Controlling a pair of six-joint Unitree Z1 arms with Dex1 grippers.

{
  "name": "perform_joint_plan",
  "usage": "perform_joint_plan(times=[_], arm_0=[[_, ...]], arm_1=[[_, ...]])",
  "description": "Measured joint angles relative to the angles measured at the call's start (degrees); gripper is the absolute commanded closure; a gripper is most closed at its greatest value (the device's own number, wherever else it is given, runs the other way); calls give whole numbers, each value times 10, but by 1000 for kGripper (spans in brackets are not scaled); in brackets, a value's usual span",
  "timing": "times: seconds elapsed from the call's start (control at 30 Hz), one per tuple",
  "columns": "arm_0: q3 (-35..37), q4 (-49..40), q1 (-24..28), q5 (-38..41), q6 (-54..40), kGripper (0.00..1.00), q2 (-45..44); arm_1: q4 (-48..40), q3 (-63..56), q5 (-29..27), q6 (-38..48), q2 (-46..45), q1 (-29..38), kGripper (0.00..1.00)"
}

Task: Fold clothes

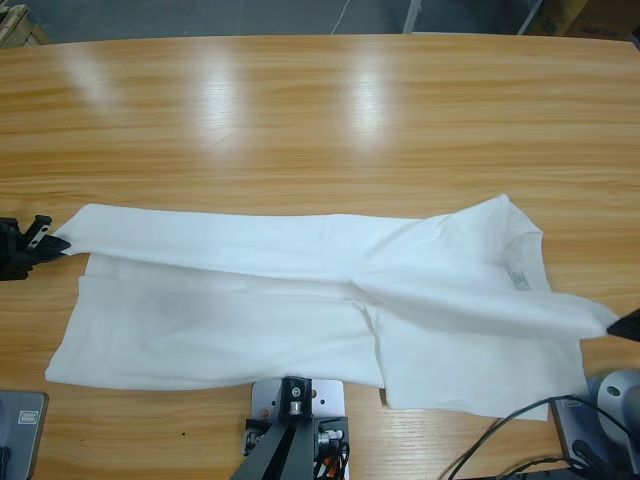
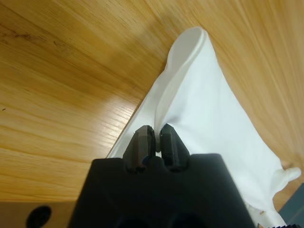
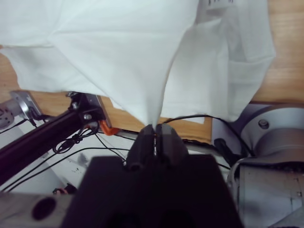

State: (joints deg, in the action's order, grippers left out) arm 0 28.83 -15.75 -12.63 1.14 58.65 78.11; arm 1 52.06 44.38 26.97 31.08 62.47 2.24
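So from where I sit the white T-shirt [image 1: 300, 300] is spread lengthwise across the near half of the wooden table [image 1: 300, 120], partly folded over on itself, with a long diagonal crease running from the left end to the right. The high view gives me the whole layout: the left gripper [image 1: 45, 240] sits at the left edge with a corner of the shirt at its tip, and the right gripper [image 1: 618, 325] only pokes in as a dark tip at the right edge, a stretched point of fabric leading into it. From up there I can't really judge either set of jaws.

The wrist cams sort that out. In the left wrist view the left gripper [image 2: 155, 135] has its jaws pinched nearly together on a fold of the T-shirt [image 2: 213, 109], the cloth fanning away over the table [image 2: 61, 85]. The right wrist view shows the right gripper [image 3: 155, 135] clamped narrow on a peak of the shirt [image 3: 118, 47], lifted clear off the table edge, with black cables [image 3: 76, 142] underneath. The dark lettering [image 1: 518, 279] near the neckline is visible from above.
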Motion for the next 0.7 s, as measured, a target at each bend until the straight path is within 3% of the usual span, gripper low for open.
perform_joint_plan(times=[0.7], arm_0=[[-20, -36, 0, 56, 3, 1000, -5]], arm_1=[[-7, -3, -24, 6, -2, 3, 1000]])
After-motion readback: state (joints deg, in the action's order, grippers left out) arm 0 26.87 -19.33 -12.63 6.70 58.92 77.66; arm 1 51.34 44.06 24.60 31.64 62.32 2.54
